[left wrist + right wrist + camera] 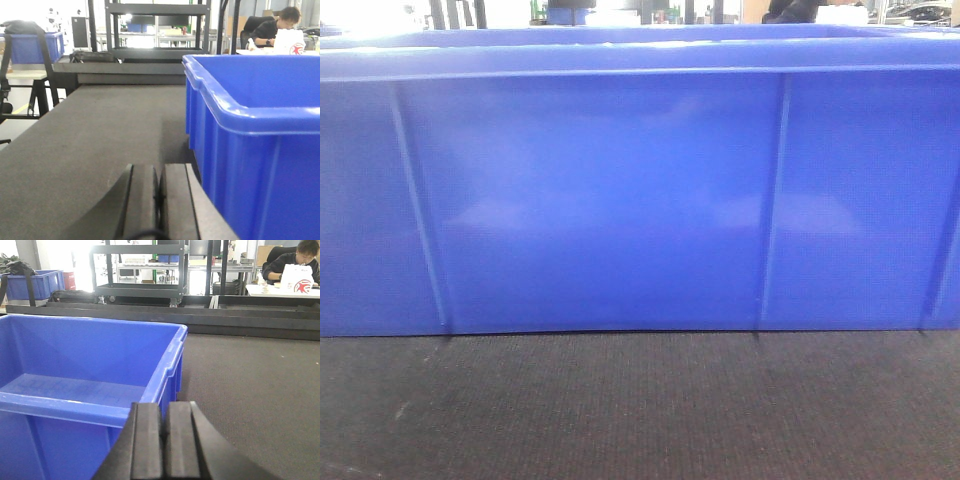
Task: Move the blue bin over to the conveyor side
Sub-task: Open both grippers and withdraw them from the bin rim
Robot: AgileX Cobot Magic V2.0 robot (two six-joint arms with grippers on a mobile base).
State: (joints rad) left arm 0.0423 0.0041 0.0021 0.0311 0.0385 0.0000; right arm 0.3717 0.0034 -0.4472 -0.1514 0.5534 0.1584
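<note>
Closest in each wrist view, both grippers have their jaws pressed together on nothing. Just right of the left gripper [159, 195] stands the blue bin [260, 130], resting on the dark conveyor [90, 140]; the right gripper [163, 440] hangs just before its near rim.

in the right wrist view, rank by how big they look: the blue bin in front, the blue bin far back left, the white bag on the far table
1. the blue bin, though nearness inflates it
2. far blue bin
3. white bag; clearly smaller than the far bin in apparent size
</note>
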